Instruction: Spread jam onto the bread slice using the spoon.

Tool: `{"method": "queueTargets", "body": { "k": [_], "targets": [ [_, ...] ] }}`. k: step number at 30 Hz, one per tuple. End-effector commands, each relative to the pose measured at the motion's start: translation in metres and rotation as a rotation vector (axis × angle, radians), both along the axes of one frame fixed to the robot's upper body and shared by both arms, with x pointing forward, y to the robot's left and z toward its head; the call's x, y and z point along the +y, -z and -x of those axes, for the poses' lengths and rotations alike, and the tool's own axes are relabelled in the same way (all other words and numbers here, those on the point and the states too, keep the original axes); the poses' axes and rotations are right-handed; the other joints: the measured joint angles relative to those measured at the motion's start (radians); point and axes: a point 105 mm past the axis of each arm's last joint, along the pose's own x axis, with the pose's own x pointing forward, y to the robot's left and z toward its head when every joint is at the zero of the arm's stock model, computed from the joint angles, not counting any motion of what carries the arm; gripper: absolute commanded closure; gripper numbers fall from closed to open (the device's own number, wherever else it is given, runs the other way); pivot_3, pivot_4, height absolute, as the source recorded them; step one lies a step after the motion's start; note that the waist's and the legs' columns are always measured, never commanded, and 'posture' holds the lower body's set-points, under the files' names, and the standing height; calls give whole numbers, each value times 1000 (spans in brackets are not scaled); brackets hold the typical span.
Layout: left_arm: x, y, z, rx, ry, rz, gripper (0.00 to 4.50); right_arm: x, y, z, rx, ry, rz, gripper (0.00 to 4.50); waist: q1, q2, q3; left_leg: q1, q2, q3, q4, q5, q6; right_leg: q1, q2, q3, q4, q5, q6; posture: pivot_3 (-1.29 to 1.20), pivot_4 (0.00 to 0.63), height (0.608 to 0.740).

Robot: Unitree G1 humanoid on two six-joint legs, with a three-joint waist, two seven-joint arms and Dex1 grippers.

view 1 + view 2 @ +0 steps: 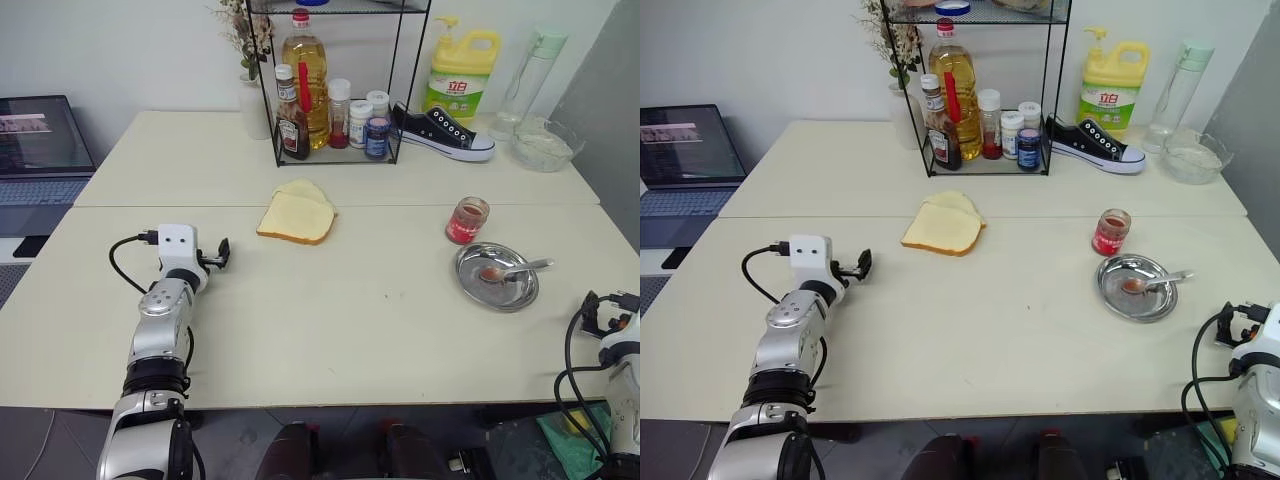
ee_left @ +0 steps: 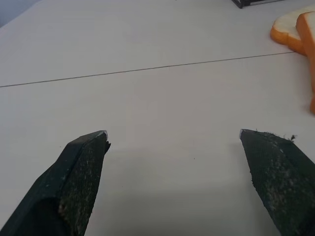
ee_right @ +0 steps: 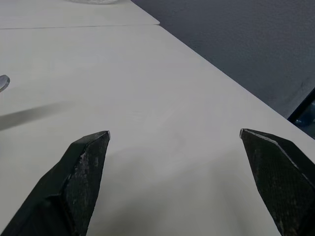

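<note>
Spoon (image 1: 512, 270) comes first: it lies in the round steel dish (image 1: 497, 277), bowl smeared red near the dish's middle, slim handle propped over the far-right rim and poking past it. The dish sits ahead of and inward from the right gripper (image 3: 174, 135), which hovers near the table's right edge with its two fingers spread wide and nothing between them. By the look of it the spoon is light, stiff and slick metal, so it would likely skate or pivot if pinched carelessly; the raised handle end over the rim seems the best place to take hold, across its narrow width, well clear of the sticky bowl.

Jam (image 1: 466, 221) fills a small clear glass jar just beyond the dish, farther from the right gripper. The jar is probably fragile and easy to tip, and the jam soft and clingy.

Bread slice (image 1: 295, 218) lies near the middle of the table (image 1: 350, 330), resting partly on a smaller slice (image 1: 308, 190). It is ahead of and to the right of the left gripper (image 2: 174, 132), well apart from it. That gripper also stands wide open and empty over bare tabletop. The slice looks soft and light, likely to slide or dent under the spoon, so gentle strokes, or a steadying touch at the crust, seem wise.
</note>
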Motion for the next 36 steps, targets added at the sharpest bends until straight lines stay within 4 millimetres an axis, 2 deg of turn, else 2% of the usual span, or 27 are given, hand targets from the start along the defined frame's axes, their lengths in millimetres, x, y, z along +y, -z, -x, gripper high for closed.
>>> {"method": "queueTargets", "body": {
  "k": [1,15,21,22,23,25,30,33,36],
  "targets": [
    [4,-14,1,-37,8,-22,0,-4,-19,2,-57,9,35,59,0,0,0,0,0,0,0,0,0,0,0,0,0,0,0,0,150,740],
    [5,-18,2,-33,51,32,0,-2,-21,-3,-55,-12,43,59,0,0,0,0,0,0,0,0,0,0,0,0,0,0,0,0,150,740],
    [4,-26,4,-4,144,82,0,4,-45,-12,-74,-95,101,59,-1,0,0,0,0,0,0,0,0,0,0,0,0,0,0,0,150,740],
    [1,-34,4,22,228,121,0,23,-67,-23,-91,-263,113,59,-2,0,0,0,0,0,0,0,0,0,0,0,0,0,0,0,150,740],
    [-2,-40,5,39,290,150,0,40,-82,-28,-94,-393,122,59,-3,2,1,0,0,0,0,0,0,0,0,0,0,0,0,0,150,740],
    [-3,-52,5,77,378,194,0,87,-101,-30,-55,-714,90,59,-10,5,3,0,0,1,1,0,0,0,2,0,1,0,0,0,150,740],
    [-13,-64,-3,163,518,241,0,164,-120,-13,80,-1171,-5,59,-10,2,2,0,2,-4,1,0,0,2,6,-3,-1,0,0,0,150,740],
    [-26,-64,-12,217,581,256,0,196,-119,-9,147,-1336,1,59,-10,1,3,0,1,-3,1,0,0,2,5,-3,-1,0,0,0,150,740],
    [-43,-63,-27,236,612,268,0,219,-114,-11,178,-1426,17,59,-6,-3,5,-1,1,-3,1,0,0,1,5,-3,-1,0,0,0,150,740]
  ]
}}
